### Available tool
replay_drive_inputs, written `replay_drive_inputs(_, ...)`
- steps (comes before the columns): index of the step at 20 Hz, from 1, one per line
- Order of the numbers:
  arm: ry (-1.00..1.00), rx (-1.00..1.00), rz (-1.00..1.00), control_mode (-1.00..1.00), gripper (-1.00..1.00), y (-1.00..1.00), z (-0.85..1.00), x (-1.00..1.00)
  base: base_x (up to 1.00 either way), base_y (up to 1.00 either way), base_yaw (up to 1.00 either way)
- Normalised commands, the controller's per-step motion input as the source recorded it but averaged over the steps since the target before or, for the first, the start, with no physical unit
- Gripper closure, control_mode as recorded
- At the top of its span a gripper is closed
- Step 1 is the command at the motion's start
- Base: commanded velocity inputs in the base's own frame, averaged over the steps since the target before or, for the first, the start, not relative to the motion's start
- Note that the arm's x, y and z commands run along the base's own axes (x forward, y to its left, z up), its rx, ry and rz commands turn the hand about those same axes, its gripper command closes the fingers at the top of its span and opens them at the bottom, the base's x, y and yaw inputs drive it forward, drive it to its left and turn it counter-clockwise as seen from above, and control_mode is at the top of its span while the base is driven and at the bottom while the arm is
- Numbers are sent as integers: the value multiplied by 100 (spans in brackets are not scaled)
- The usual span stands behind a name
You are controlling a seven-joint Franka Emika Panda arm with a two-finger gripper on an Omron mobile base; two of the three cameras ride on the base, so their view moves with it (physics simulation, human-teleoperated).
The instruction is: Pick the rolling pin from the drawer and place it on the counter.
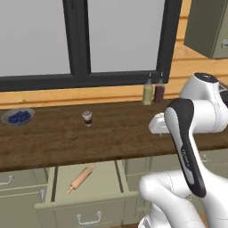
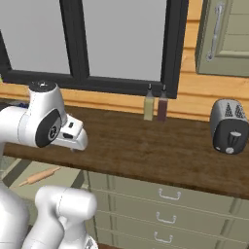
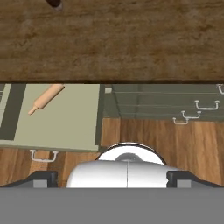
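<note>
Inside the drawer (image 1: pixel 100 182) lies the rolling pin (image 1: pixel 80 178); tool (image 3: pixel 111 177) spread, no legible writing.

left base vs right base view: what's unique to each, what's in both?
Left base view alone: a blue bowl at the counter's left end, a small layered glass mid-counter, and the open drawer's front with its silver handle.

Right base view alone: a silver toaster on the counter and the closed drawers below it.

Both: the rolling pin lying diagonally in the drawer, two bottles by the window, the counter.
</note>
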Motion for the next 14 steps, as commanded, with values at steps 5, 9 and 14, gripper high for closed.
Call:
replay_drive_inputs(5, 0, 0, 0, 100, -100, 0, 0, 0, -19, -9, 54)
replay_drive_inputs(9, 0, 0, 0, 100, -100, 0, 0, 0, -39, -20, 52)
replay_drive_inputs(14, 0, 0, 0, 100, -100, 0, 0, 0, -46, -37, 47)
